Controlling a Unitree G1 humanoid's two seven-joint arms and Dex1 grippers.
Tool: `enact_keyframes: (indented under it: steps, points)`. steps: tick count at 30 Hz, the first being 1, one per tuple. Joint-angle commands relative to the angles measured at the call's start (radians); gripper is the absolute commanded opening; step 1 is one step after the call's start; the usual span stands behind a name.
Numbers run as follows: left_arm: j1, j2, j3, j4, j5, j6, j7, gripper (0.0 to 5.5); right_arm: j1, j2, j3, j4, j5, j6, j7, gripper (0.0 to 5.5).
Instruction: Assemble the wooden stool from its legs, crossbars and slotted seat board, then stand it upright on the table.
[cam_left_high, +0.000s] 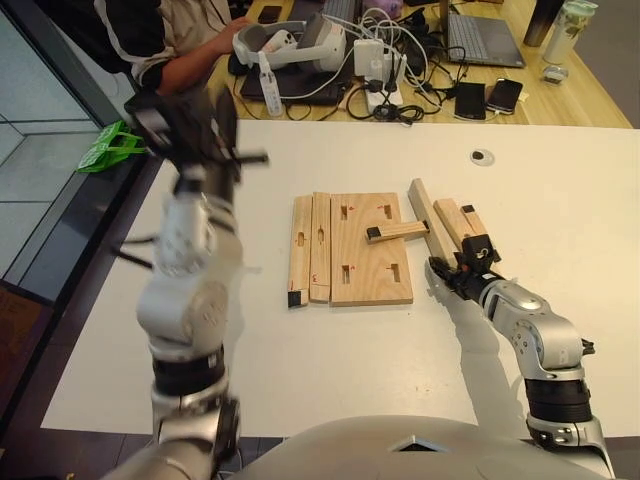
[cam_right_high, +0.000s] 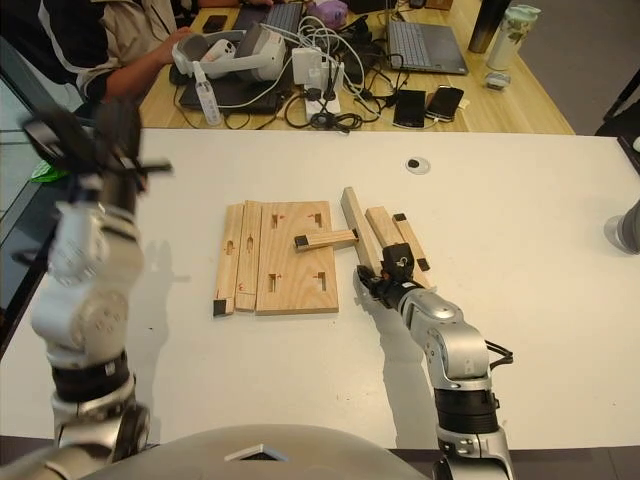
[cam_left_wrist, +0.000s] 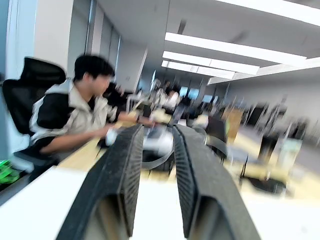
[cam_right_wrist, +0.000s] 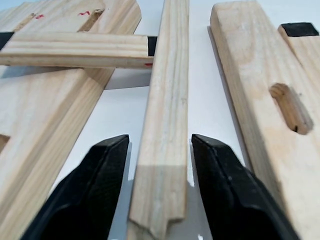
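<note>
Head cam has my left gripper raised near the white worktop's left edge. Its wrist cam shows those jaws a narrow gap apart, empty. On the right wrist cam, the right gripper jaws sit wide apart, straddling a pale, grainy wooden bar with a notched end, just right of the flat slotted seat board.

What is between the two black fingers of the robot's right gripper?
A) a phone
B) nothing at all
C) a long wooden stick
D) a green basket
C: in the right wrist view the right gripper is open, with one finger on each side of the near end of the long wooden stick.
</note>
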Motion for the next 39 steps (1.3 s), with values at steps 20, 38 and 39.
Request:
enact_keyframes:
  steps: [20, 38, 39]
  points:
    - [0.004, -0.100, -0.006, -0.006, 0.226, 0.021, -0.086, 1.04, -0.027, 0.014, -0.065, -0.004, 0.061, 0.015, 0.011, 0.95]
    - [-0.492, 0.031, 0.411, 0.526, -0.482, 0.389, -0.443, 1.87, -0.273, 0.095, -0.394, 0.054, 0.633, 0.147, 0.083, 0.95]
    - [-0.516, 0.016, 0.424, 0.571, -0.522, 0.411, -0.455, 1.87, -0.276, 0.103, -0.388, 0.035, 0.677, 0.158, 0.093, 0.95]
